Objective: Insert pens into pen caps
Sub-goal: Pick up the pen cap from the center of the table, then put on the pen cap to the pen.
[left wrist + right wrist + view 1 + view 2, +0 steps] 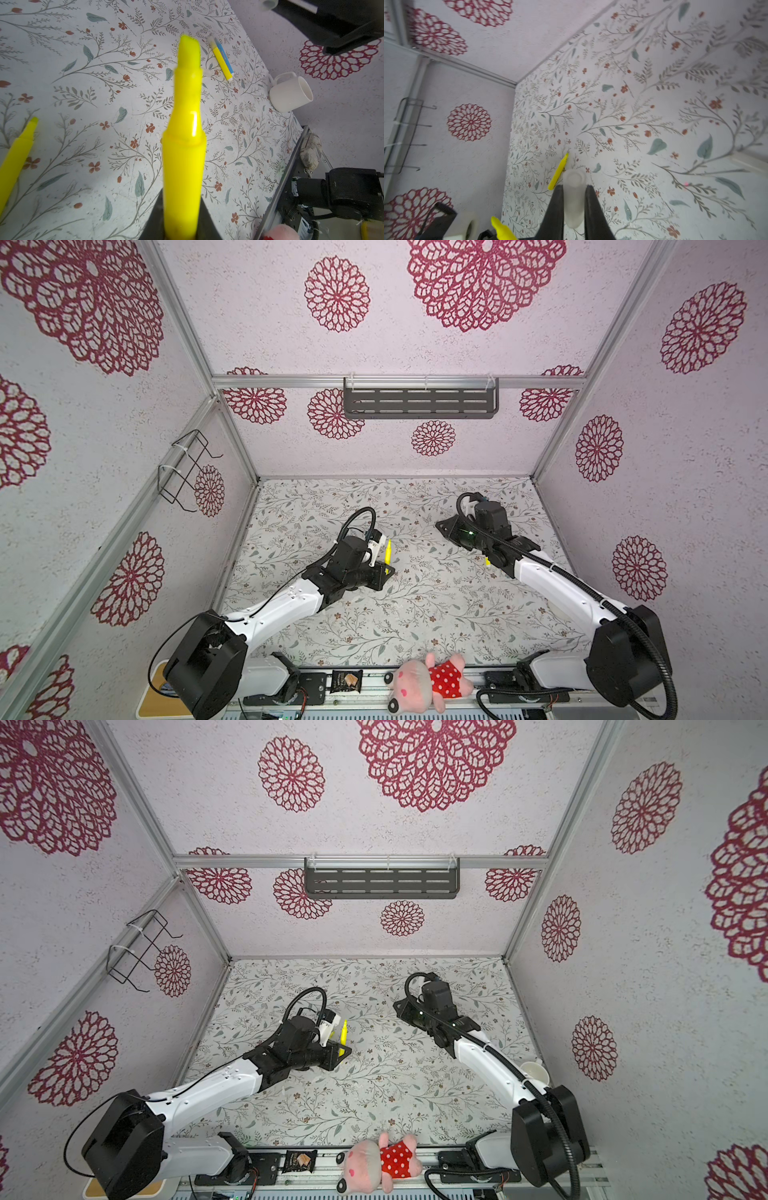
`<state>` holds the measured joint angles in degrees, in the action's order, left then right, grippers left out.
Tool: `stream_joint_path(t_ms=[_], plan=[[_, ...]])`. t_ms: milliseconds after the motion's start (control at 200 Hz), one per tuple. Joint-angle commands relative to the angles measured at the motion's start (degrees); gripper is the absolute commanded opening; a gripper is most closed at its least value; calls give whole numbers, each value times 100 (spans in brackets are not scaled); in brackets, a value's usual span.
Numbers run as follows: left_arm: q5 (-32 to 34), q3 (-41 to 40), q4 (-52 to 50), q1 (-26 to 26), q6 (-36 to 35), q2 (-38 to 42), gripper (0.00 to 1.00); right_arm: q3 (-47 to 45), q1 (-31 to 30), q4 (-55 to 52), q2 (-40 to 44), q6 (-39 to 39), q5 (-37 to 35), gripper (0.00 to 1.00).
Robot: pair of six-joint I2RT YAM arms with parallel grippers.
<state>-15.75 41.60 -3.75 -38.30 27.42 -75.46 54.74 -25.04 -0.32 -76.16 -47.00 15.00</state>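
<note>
This is a robotics lab test cell: an aluminium frame [291,382] boxes in a small booth whose walls [257,323] wear rosette-printed paper and whose table [436,605] has a floral cover. A left arm [282,610] and a right arm [557,585] rise from a front rail [372,697]. A slotted shelf [419,403] and a wire rack [185,470] are zip-tied to the frame.

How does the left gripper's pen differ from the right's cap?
The pen is opaque bright yellow, the cap whitish and translucent. The pen ends in a tapered tip, the cap in a blunt round end. Each is clamped between shut fingers.
</note>
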Motion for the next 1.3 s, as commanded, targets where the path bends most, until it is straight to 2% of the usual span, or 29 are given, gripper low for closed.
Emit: stream_joint_path(t_ms=[0, 160, 575, 1026, 1296], plan=[[-1, 77, 269, -136, -15, -73, 0, -134, 25, 918, 73, 354, 694, 0], [10, 189, 329, -313, -19, -233, 0, -286, 30, 1517, 134, 332, 1119, 0], [-204, 512, 467, -505, -29, -616, 0, -547, 3, 2274, 332, 398, 1611, 0], [-399, 774, 373, -526, -123, -759, 0, -700, -149, 2422, 261, 609, 1959, 0], [-431, 808, 341, -541, -123, -791, 0, -721, -288, 2457, 175, 652, 1910, 0]])
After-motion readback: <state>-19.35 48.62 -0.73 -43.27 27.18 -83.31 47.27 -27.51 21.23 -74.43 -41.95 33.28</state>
